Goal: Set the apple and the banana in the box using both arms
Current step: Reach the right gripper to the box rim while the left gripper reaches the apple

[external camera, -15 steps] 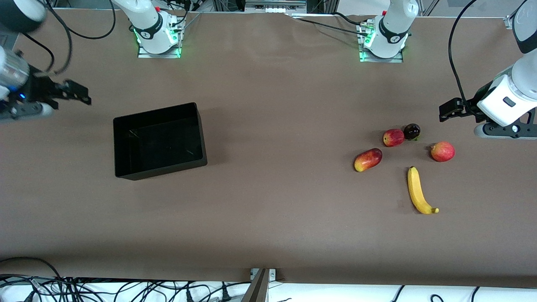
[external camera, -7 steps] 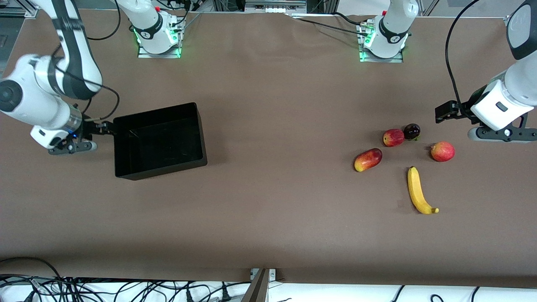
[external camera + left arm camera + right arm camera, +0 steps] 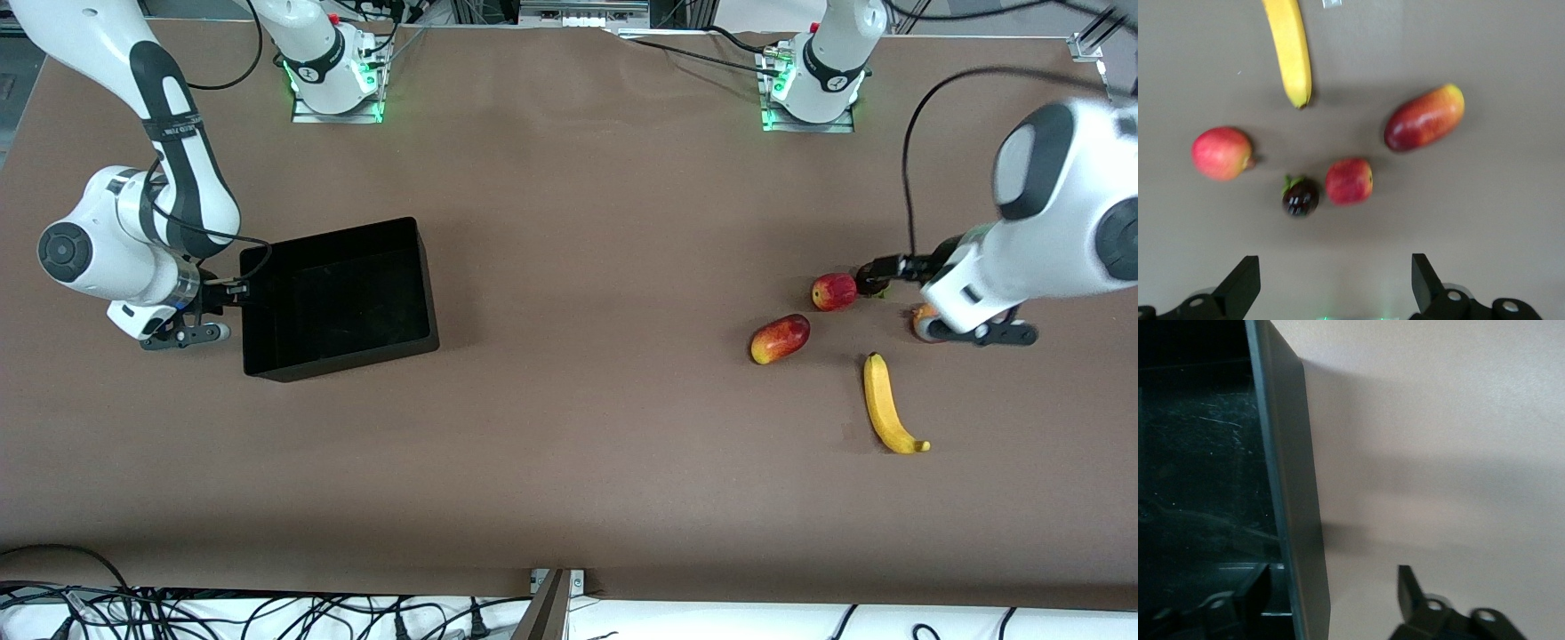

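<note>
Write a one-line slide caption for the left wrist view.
Left tool open above the apple, a dark fruit beside it, banana nearby on the table.

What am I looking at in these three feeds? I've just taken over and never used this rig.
Two white robot arms work at a brown table. The wide picture looks down from across the table; the other two come from cameras on each wrist. The right gripper has its jaws open astride one wall of the black box, which is empty. The left gripper, jaws open, hangs over a cluster of fruit: the apple, the banana, a dark plum-like fruit, a paler pink-red fruit and an oval red-and-yellow fruit. Nothing is held yet.
</note>
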Robot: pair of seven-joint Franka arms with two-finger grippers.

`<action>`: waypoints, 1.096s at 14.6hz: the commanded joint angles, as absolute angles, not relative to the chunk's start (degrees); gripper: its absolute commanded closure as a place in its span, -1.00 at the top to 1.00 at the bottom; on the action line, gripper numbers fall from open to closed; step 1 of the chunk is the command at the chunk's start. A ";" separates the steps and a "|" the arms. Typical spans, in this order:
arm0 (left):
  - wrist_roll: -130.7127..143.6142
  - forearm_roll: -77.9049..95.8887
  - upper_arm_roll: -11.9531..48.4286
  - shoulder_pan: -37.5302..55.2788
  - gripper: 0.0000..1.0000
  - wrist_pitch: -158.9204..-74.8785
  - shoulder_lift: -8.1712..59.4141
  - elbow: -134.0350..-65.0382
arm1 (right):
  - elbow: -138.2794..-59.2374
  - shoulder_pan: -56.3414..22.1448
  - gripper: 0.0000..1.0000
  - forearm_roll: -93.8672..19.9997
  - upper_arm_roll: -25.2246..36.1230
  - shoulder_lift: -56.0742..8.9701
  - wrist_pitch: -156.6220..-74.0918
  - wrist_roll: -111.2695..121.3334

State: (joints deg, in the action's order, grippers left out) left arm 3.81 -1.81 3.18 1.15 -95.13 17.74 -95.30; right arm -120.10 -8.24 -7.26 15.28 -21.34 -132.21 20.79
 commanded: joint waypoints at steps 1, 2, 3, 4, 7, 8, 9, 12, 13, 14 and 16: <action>6.41 -2.11 3.08 0.88 1.00 -107.79 19.94 -103.85 | -118.83 -7.82 -1.00 -8.44 14.94 -20.92 -131.49 21.54; 7.55 -2.20 2.99 0.53 1.00 -112.45 20.21 -107.11 | -118.39 -7.82 -1.00 -8.44 14.85 -20.92 -130.53 21.88; 7.65 -2.20 3.08 0.18 1.00 -114.94 20.04 -109.40 | -117.61 -7.82 -1.00 -8.61 14.85 -20.83 -129.30 21.80; 7.73 -2.20 2.99 -0.17 1.00 -115.57 20.04 -110.64 | -116.73 -7.82 -1.00 -8.70 14.77 -20.74 -128.07 21.54; 7.82 -2.20 3.08 -0.70 1.00 -115.58 19.69 -114.33 | -115.93 -7.82 -1.00 -10.70 14.59 -20.74 -126.39 21.97; 7.91 -2.20 3.08 -0.96 1.00 -116.01 19.08 -116.35 | -115.93 -7.82 -1.00 -12.46 14.50 -20.83 -126.39 22.15; 7.91 -2.20 3.08 -1.14 1.00 -117.32 18.03 -118.28 | -115.93 -7.82 -1.00 -13.00 14.50 -20.83 -126.30 22.41; 8.26 -1.41 3.16 -0.97 1.00 -120.22 17.49 -120.67 | -112.70 -8.35 -1.00 -17.13 14.24 -20.74 -121.67 21.80; 8.26 -1.49 3.16 -1.05 1.00 -121.71 17.49 -121.63 | -110.50 -9.22 -1.00 -18.53 13.80 -20.92 -118.86 21.45; 8.26 -1.49 3.16 -1.05 1.00 -123.29 17.49 -122.86 | -108.91 -10.62 -1.00 -19.50 13.28 -21.00 -117.61 19.97; 8.26 -1.41 3.16 -1.05 1.00 -126.63 17.40 -125.50 | -107.15 -13.69 -1.00 -20.30 12.57 -21.09 -117.42 13.22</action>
State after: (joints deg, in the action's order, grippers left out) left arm 7.72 -1.83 2.93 -0.80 -122.98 19.62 -121.09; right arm -110.24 -10.52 -18.17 13.28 -21.25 -119.85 18.49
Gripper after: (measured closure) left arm 0.000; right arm 0.947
